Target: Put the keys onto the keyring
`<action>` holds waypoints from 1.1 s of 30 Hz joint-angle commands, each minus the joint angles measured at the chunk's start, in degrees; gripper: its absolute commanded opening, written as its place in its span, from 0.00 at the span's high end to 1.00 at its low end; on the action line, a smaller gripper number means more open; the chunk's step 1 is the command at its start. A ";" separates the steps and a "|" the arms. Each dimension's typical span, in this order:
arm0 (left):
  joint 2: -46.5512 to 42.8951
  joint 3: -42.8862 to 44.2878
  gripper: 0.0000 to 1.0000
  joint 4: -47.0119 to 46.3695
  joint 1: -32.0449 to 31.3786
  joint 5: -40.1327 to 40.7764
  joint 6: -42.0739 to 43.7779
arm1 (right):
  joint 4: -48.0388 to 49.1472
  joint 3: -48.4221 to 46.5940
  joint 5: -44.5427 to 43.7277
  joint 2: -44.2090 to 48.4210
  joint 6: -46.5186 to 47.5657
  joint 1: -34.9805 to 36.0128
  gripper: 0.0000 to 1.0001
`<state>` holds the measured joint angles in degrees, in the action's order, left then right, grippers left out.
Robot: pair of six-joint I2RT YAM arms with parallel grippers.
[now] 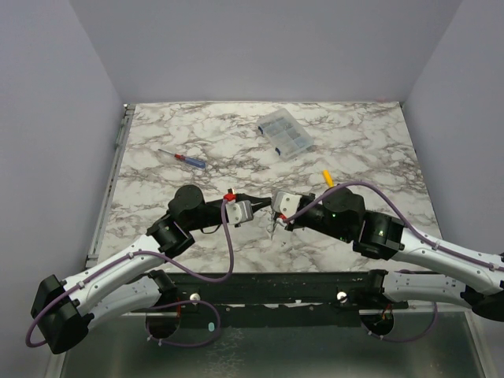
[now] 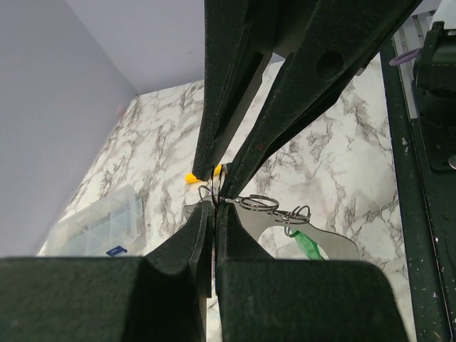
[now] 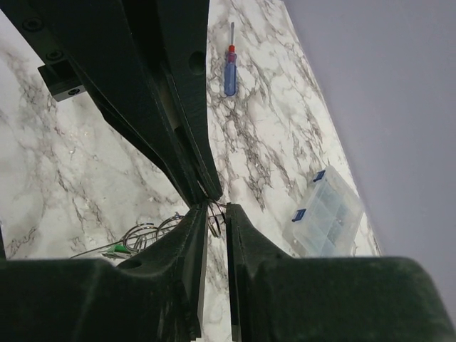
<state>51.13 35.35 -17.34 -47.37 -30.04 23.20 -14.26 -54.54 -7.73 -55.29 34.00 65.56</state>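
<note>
My two grippers meet above the middle of the marble table [image 1: 354, 142]. The left gripper [image 2: 214, 201] is shut on the thin wire of the keyring [image 2: 256, 204]. From the keyring hang more small rings [image 2: 297, 214], a green tag [image 2: 308, 243] and a flat silvery key [image 2: 329, 241]. The right gripper [image 3: 216, 215] has its jaws a narrow gap apart, with one coil of the keyring [image 3: 216, 218] filling that gap. The cluster hangs at lower left in the right wrist view [image 3: 142, 235]. In the top view the keys [image 1: 273, 225] dangle under both gripper tips.
A blue-handled screwdriver [image 1: 183, 158] lies at the far left. A clear plastic compartment box [image 1: 284, 134] sits at the back. A small yellow object [image 1: 327, 176] lies right of the grippers. Grey walls enclose the table on three sides.
</note>
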 commanded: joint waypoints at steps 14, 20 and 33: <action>-2.02 1.87 0.96 -2.07 -0.25 0.90 0.79 | 1.87 1.64 -3.44 1.04 0.87 0.28 0.99; -3.05 1.06 0.54 -2.71 -0.23 1.13 1.49 | 6.91 3.85 -3.17 6.41 0.64 0.30 0.99; -1.84 0.86 0.49 -4.55 -0.26 -2.14 -0.56 | 6.80 4.11 -0.96 8.30 -0.07 0.29 0.99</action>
<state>48.84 35.35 -19.66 -47.37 -29.74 23.81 -9.89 -50.43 -9.37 -47.22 34.35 65.67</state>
